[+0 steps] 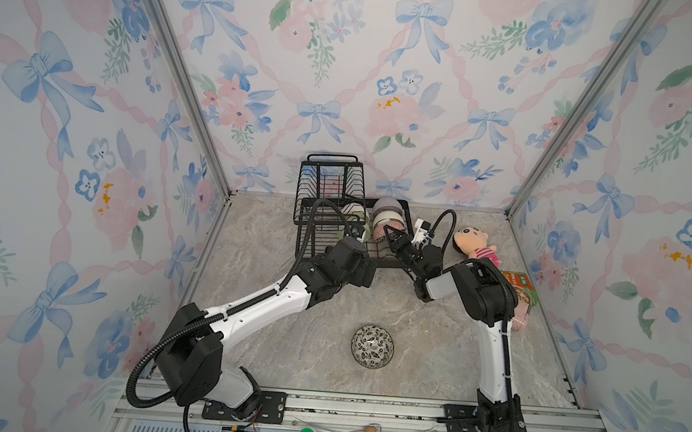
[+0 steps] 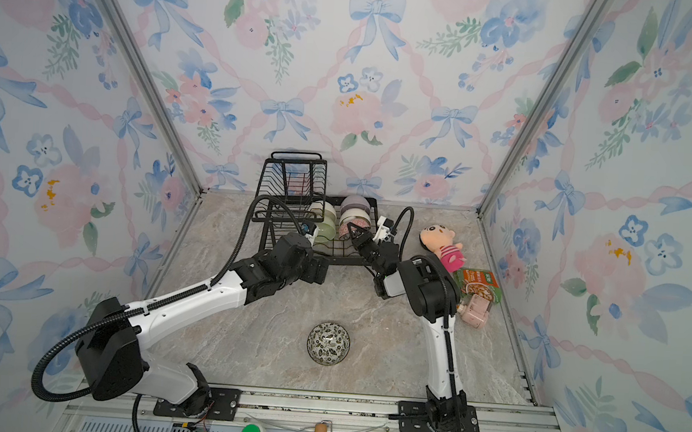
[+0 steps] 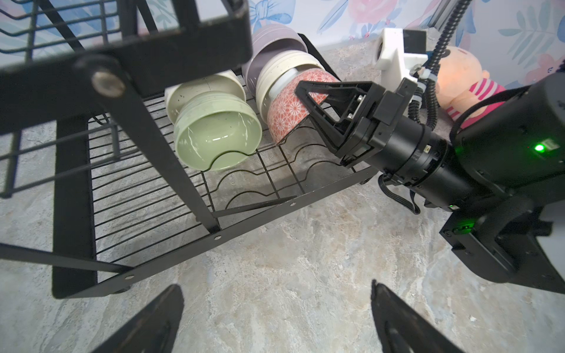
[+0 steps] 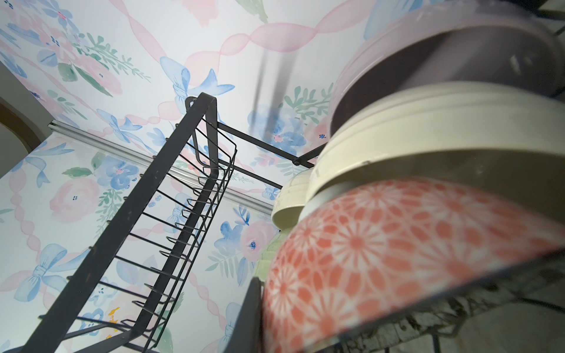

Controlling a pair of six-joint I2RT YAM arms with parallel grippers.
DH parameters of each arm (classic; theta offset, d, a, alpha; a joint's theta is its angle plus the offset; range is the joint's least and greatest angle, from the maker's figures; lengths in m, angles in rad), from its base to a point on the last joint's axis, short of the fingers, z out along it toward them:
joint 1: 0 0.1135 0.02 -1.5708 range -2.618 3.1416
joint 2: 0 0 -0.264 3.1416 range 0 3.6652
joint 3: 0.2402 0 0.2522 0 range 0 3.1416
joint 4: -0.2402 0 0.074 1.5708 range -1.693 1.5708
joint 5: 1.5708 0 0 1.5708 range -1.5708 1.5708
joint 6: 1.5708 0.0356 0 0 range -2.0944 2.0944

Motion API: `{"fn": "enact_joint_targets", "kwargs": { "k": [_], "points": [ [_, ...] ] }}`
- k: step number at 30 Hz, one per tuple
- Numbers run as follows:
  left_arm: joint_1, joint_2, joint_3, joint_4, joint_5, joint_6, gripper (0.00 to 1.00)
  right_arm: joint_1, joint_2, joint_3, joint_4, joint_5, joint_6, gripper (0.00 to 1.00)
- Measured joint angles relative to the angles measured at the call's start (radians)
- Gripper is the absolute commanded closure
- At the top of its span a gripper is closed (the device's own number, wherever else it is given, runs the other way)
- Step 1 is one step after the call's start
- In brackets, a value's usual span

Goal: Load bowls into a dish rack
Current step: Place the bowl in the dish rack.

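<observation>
In the base tray of the dish rack (image 1: 310,189) (image 2: 273,187), at its right end, three bowls lean on their sides in a row: the lavender bowl (image 3: 272,36) at the back, the cream bowl (image 3: 272,79) against it, the coral-patterned bowl (image 3: 284,119) in front. Beside them, nearer the rack's raised basket, the second cream bowl (image 3: 201,91) lies with the pale green bowl (image 3: 214,134) nested against it, mouth toward the rack's front. In both top views basket wires and the left arm's hose (image 1: 314,223) cover much of this pair.

The right gripper (image 3: 301,88) (image 1: 387,229) has its fingers pressed together, tips at the coral-patterned bowl's upper edge; whether a rim is pinched between them cannot be told. The right wrist view shows one dark finger beside that bowl, large and blurred, with the cream and lavender ones behind.

The left gripper (image 3: 275,318) hangs over bare table (image 1: 412,321) just in front of the rack, fingers spread wide, holding nothing. Only their tips show, cut off by the frame edge, and in the top views the arm's own wrist hides them.

Well in front of the rack the leaf-patterned bowl (image 1: 372,346) (image 2: 328,344) sits upright, alone. Right of the rack lies a plush doll (image 1: 473,242); nearer the front, a green packet (image 2: 486,279) and a pink item (image 2: 475,311) are partly hidden behind the right arm (image 2: 430,294).
</observation>
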Motion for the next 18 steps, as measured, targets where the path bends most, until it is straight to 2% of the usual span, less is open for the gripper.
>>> {"fn": "enact_joint_targets", "kwargs": {
  "k": [18],
  "points": [
    [0.005,0.000,0.000,-0.003,0.001,0.000,0.02,-0.008,0.026,0.029,-0.027,-0.018,-0.003,0.93]
  ]
}}
